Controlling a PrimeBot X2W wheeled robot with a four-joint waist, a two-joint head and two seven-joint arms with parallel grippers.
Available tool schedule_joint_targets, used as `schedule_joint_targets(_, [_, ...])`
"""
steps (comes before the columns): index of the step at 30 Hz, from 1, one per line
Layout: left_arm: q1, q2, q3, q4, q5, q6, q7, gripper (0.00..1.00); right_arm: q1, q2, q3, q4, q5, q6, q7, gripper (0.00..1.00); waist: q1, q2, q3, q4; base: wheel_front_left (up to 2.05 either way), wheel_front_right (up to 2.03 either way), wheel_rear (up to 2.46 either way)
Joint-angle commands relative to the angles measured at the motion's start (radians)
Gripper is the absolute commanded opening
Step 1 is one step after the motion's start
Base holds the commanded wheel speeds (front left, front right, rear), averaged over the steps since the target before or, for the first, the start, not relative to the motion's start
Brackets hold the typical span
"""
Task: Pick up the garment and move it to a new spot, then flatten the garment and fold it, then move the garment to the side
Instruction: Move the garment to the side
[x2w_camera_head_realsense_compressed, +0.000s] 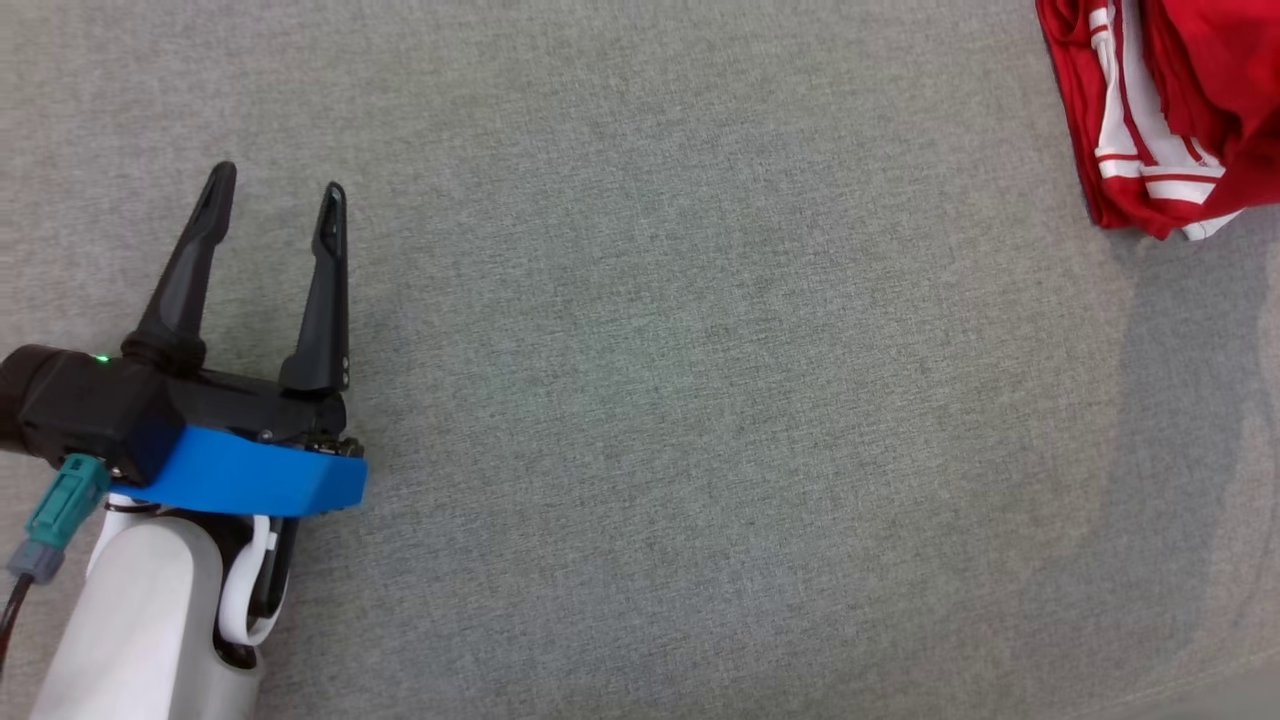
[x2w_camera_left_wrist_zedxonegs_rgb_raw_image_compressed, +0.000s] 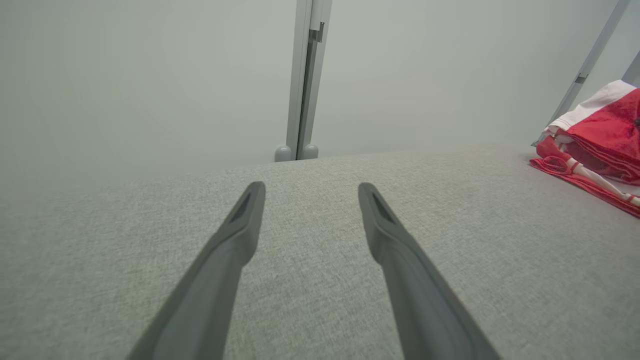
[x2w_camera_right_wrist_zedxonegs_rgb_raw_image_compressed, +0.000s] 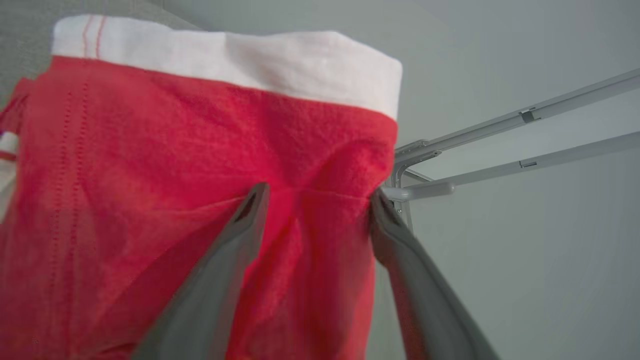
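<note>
Grey woven tabletop (x2w_camera_head_realsense_compressed: 640, 400) is stretching across the head view, w/ a pale wall and metal post (x2w_camera_left_wrist_zedxonegs_rgb_raw_image_compressed: 305, 75) behind it in the left wrist view. Garment (x2w_camera_head_realsense_compressed: 1170, 110), red w/ white stripes, is lying as a compact layered heap at the far right corner, partly cut by the pic edge. Its long axis can't be told for sure; the visible part is running roughly near-to-far.

Left gripper (x2w_camera_head_realsense_compressed: 278, 180) is hovering at the near left, fingers spread wide, holding nothing. It's well apart from the cloth, which is lying off to its right and further out.

Right gripper (x2w_camera_right_wrist_zedxonegs_rgb_raw_image_compressed: 318, 192) is sitting right at the garment, fingers standing wide w/ red cloth and a white band betw. and beyond them. It's prob. not pinching, tho pad contact can't be told.

Right arm is clearly the nearer. If this heap is the folded pile set aside, right claw is needing to back straight out along its fingers w/o dragging cloth.
</note>
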Motion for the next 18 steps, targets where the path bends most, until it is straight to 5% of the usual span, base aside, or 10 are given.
schedule_joint_targets(1, [0.007, -0.004, -0.005, 0.007, -0.008, 0.001, -0.008, 1.00, 0.019, 0.007, -0.017, 0.003, -0.021, 0.000, -0.030, 1.00, -0.0001, 0.0000, -0.016, 0.012, 0.00, 0.00, 0.00])
schedule_joint_targets(9, [0.040, -0.034, -0.019, 0.074, -0.029, 0.005, -0.055, 1.00, 0.073, 0.063, -0.140, 0.027, -0.054, 0.000, -0.134, 1.00, -0.0001, 0.0000, -0.118, 0.054, 0.00, 0.00, 0.00])
schedule_joint_targets(18, [0.158, -0.079, -0.015, 0.193, -0.071, 0.020, -0.117, 1.00, 0.327, 0.200, -0.172, -0.052, 0.078, 0.000, -0.316, 1.00, -0.0001, 0.0000, -0.344, 0.105, 0.00, 0.00, 0.00])
